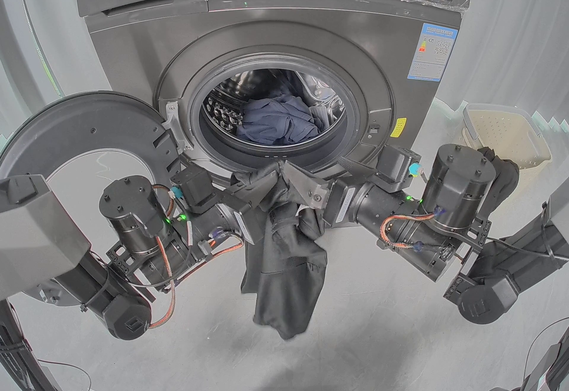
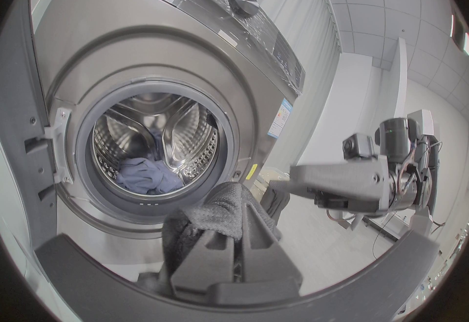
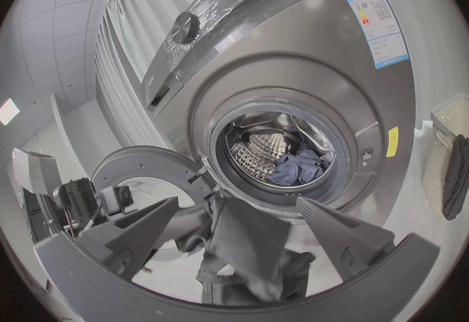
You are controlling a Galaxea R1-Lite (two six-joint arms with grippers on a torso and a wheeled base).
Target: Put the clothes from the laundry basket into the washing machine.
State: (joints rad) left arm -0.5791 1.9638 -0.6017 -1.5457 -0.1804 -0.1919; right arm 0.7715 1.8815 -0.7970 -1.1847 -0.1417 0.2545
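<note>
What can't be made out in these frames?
1. Basket contents: the near part is behind the right arm in the head view and cut off at the edge in the right wrist view.
2. Drum bottom: under the blue clothes in every view.
3. Garment lower end: behind the left gripper and right gripper in the wrist views.

washing machine [image 1: 332,42] ahead, its door [image 1: 89,125] swung out to the left. clothes [image 1: 278,119] lie in the drum. a garment [image 1: 284,256] hangs before the opening, in the left gripper [image 2: 229,218] and between the right gripper's [image 3: 235,201] fingers. laundry basket [image 1: 521,119] to the right of the machine, another garment [image 1: 505,173] over its rim.
</note>
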